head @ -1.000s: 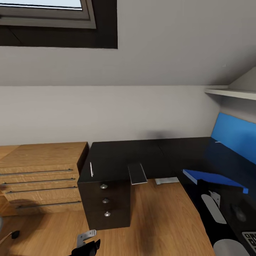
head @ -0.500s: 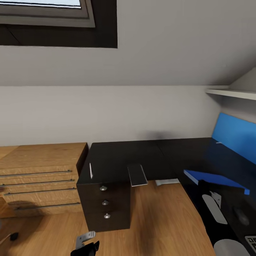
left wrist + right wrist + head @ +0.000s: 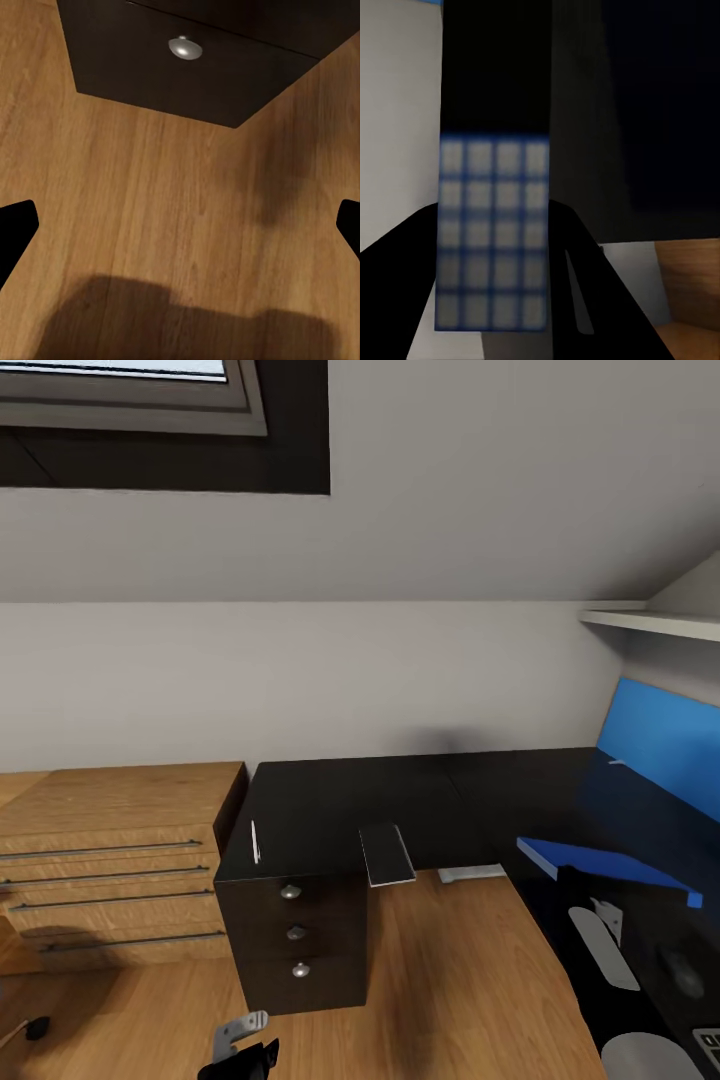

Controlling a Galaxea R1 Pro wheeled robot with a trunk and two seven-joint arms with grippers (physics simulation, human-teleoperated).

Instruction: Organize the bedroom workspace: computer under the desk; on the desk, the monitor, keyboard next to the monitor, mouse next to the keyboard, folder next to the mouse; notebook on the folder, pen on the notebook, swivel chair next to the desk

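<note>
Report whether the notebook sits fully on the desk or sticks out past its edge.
Sticking out. In the head view the notebook lies flat on the desk, but its near end overhangs the front edge, right of the drawer unit.

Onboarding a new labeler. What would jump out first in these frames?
Probably the glossy black desk mid-frame in the head view, with its three-knob drawer unit beside the wooden dresser. Next, the bright blue folder lying on the desk's right wing below the blue wall panel. On the near corner, the thin white pen and the grey notebook, which overhangs the desk's edge.
</note>
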